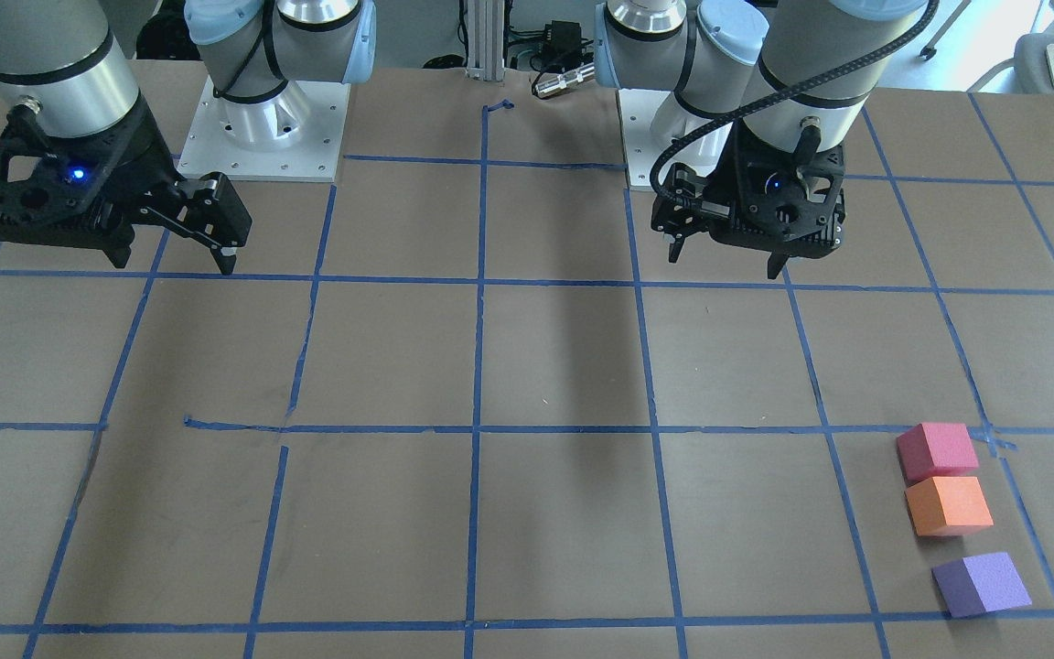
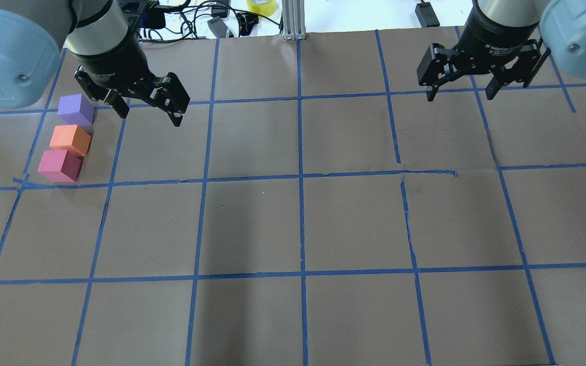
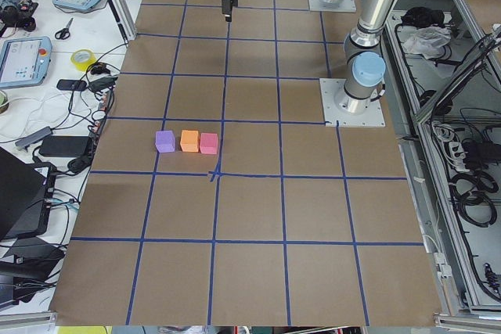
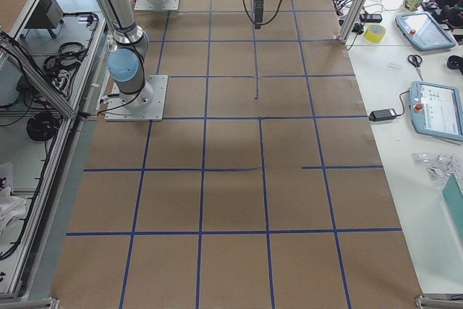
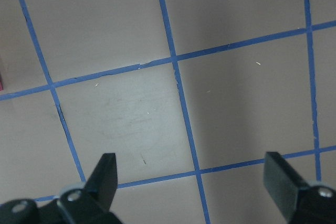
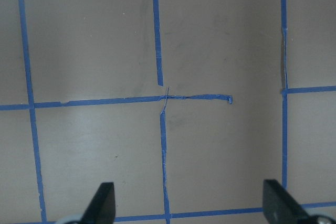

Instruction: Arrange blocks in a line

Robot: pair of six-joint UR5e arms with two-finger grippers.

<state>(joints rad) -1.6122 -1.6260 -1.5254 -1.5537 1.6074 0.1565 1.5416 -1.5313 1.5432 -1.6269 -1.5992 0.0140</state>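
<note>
Three small blocks lie in a short row on the brown table, on my left side. The purple block (image 2: 75,109) is farthest from me, the orange block (image 2: 70,141) is in the middle, and the pinkish-red block (image 2: 59,165) is nearest. In the front-facing view the pinkish-red (image 1: 937,450) and orange (image 1: 948,505) blocks touch, and the purple block (image 1: 982,584) sits a small gap away, slightly offset. My left gripper (image 2: 149,116) is open and empty, raised to the right of the purple block. My right gripper (image 2: 460,95) is open and empty, far off on the right side.
The table (image 2: 298,223) is brown paper with a blue tape grid. Both arm bases (image 1: 266,128) stand at its near edge. Cables, a tape roll (image 2: 261,6) and a post lie beyond the far edge. Tablets and tools sit on side benches (image 3: 31,60).
</note>
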